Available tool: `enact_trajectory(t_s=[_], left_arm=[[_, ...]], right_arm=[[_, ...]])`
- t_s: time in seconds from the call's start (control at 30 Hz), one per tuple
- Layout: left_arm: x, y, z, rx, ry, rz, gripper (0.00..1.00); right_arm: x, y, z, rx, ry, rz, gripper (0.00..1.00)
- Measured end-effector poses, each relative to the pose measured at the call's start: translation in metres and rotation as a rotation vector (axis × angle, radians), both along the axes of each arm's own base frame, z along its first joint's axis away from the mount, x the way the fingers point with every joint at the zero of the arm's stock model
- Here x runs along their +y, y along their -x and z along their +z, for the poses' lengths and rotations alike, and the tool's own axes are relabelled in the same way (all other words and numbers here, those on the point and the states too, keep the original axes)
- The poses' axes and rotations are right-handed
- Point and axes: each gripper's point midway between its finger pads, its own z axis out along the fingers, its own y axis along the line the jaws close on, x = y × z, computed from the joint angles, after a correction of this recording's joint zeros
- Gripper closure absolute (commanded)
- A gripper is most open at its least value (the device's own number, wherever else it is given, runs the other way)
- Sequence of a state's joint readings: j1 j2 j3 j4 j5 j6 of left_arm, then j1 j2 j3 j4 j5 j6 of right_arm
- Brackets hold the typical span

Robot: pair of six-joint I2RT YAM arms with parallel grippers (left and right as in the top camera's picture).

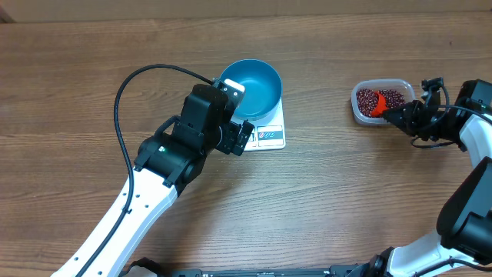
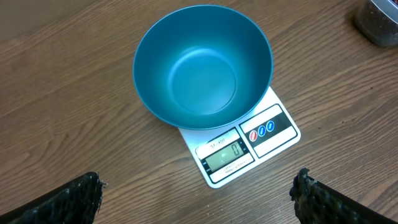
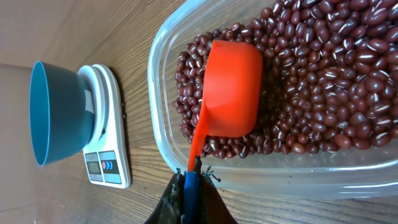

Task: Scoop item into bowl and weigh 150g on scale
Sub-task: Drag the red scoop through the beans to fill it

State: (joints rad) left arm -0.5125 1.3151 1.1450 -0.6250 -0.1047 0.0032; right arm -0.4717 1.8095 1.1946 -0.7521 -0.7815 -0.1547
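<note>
The blue bowl [image 1: 252,88] [image 2: 202,62] [image 3: 53,112] stands empty on the white scale [image 1: 270,137] [image 2: 249,149] [image 3: 109,162]. My left gripper [image 1: 243,137] [image 2: 196,186] hangs open high above the scale's left edge, holding nothing. At the right, dark red beans [image 1: 390,97] [image 3: 323,74] fill a clear plastic tub [image 1: 357,108] [image 3: 280,174]. My right gripper [image 1: 393,114] [image 3: 191,180] is shut on the handle of an orange scoop [image 1: 377,108] [image 3: 233,87]. The scoop's cup rests on the beans near the tub's left side.
Wooden tabletop [image 1: 323,200] all round. The left arm's black cable [image 1: 119,100] loops over the table left of the bowl. The right arm's body [image 1: 469,208] takes up the right edge.
</note>
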Motion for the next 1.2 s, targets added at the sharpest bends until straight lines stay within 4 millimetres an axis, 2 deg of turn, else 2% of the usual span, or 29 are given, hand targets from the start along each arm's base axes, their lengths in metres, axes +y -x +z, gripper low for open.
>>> enact_trajectory(t_s=[0.2,0.53,1.07,1.2], left_arm=[[0.000,0.000,0.000,0.000,0.000,0.000,0.00],[0.000,0.000,0.000,-0.001,0.000,0.000,0.00],[0.000,0.000,0.000,0.000,0.000,0.000,0.00],[0.000,0.000,0.000,0.000,0.000,0.000,0.00]], right_arm=[[0.000,0.000,0.000,0.002,-0.025,-0.010,0.96],[-0.015,0.003,-0.006,0.007,-0.161,-0.065,0.96],[-0.013,0.006,0.008,-0.019,-0.281,-0.073,0.96],[-0.018,0.009,0.010,-0.018,-0.299,-0.092,0.96]])
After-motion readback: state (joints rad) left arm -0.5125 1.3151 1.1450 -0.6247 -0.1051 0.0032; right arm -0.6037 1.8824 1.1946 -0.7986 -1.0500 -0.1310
